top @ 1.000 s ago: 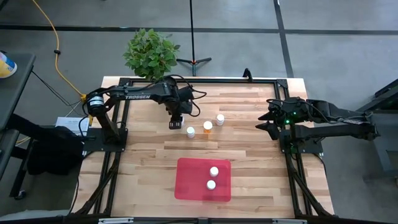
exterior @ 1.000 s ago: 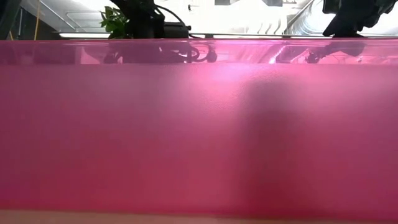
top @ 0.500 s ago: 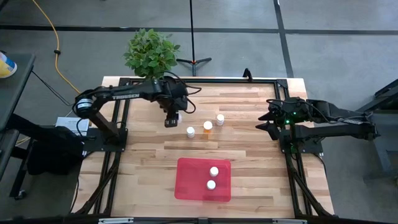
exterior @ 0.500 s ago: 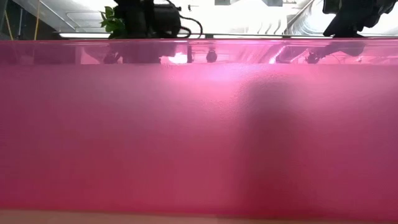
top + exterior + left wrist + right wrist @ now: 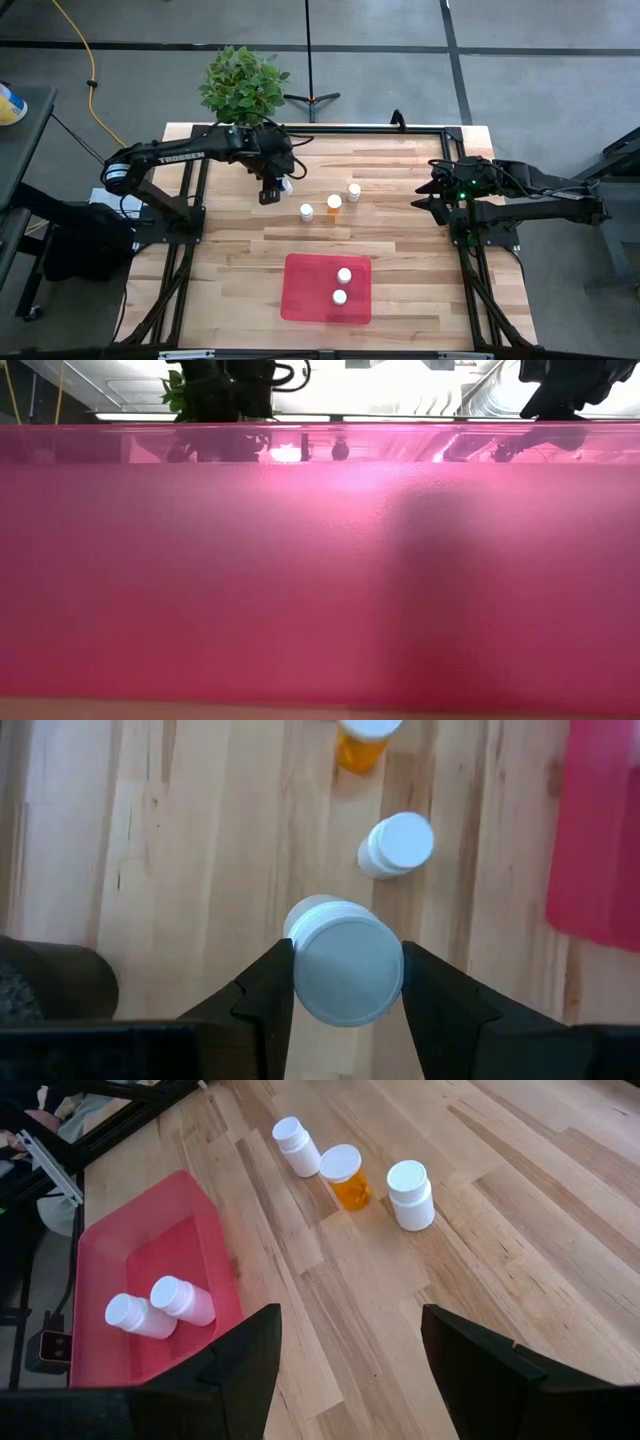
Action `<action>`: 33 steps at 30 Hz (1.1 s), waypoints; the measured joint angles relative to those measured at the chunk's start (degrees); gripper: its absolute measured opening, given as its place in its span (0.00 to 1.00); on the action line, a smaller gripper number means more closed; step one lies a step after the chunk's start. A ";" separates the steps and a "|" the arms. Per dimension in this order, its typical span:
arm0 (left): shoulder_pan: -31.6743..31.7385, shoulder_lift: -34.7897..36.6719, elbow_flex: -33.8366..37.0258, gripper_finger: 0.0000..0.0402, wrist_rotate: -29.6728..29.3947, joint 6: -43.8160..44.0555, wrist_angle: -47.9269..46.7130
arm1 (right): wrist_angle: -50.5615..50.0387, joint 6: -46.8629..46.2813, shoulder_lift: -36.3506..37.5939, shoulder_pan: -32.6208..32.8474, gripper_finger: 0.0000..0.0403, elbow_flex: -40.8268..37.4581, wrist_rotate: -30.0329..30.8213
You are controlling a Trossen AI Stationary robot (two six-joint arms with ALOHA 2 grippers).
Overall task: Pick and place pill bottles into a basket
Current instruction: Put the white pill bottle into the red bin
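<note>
Holding, left gripper [image 5: 343, 982]: my fingers are clamped on a white pill bottle [image 5: 343, 965], cap toward my wrist camera, carried above the wood at the table's left-rear, just left of the loose bottles.
Loose bottles: three stand in a slanted row on the table [image 5: 400, 240] ahead of the tray: a white one [image 5: 306, 211], an amber one [image 5: 334, 202] just beside it, and another white one [image 5: 354, 191] farthest back.
Basket [image 5: 305, 290]: my red tray lies at the front middle of the table, well apart from the held bottle.
Bottles in basket: two white ones, [image 5: 344, 274] and [image 5: 339, 296], side by side on the tray's right half.
Right gripper [image 5: 345, 1342]: my fingers stand spread and empty, waiting at the table's right edge.
Plant [image 5: 243, 84]: green, behind the table's rear-left corner.
</note>
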State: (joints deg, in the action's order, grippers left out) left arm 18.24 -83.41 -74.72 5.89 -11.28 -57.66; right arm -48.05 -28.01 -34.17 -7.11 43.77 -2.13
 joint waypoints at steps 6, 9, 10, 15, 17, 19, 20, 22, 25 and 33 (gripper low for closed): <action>-1.10 1.66 -0.02 0.47 2.74 2.93 0.23 | 0.00 0.00 0.01 0.00 0.58 0.00 -0.02; -1.90 1.93 -0.04 0.47 3.99 4.28 0.99 | -0.01 0.00 0.00 0.00 0.58 0.00 -0.02; -2.12 2.14 0.00 0.47 4.13 4.29 0.82 | -0.02 0.02 0.02 0.00 0.58 0.00 -0.02; -4.28 3.16 0.04 0.47 4.15 5.82 1.58 | -0.15 0.02 0.01 0.00 0.58 0.00 -0.02; -5.60 3.87 -0.04 0.47 4.07 7.18 2.73 | -0.17 0.03 0.01 0.00 0.58 0.00 -0.02; -6.05 4.78 -0.05 0.47 3.97 8.51 2.93 | -0.18 0.02 0.00 -0.01 0.58 0.00 -0.04; -6.21 5.16 -0.04 0.47 4.07 8.81 3.21 | -0.22 0.04 0.00 0.00 0.58 0.00 -0.04; -7.24 6.20 -0.04 0.47 4.02 10.65 4.62 | -0.27 0.02 0.01 0.00 0.58 0.00 -0.11; -8.28 7.89 -0.03 0.47 3.93 12.19 5.87 | -0.39 0.04 0.00 0.00 0.58 0.00 -0.13; -12.48 10.39 -0.02 0.47 4.37 17.95 10.17 | -0.72 0.67 0.02 0.00 0.58 0.00 -0.11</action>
State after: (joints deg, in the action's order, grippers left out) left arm 5.75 -73.02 -74.74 10.26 6.67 -47.49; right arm -48.77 -27.34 -34.16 -7.11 43.77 -2.25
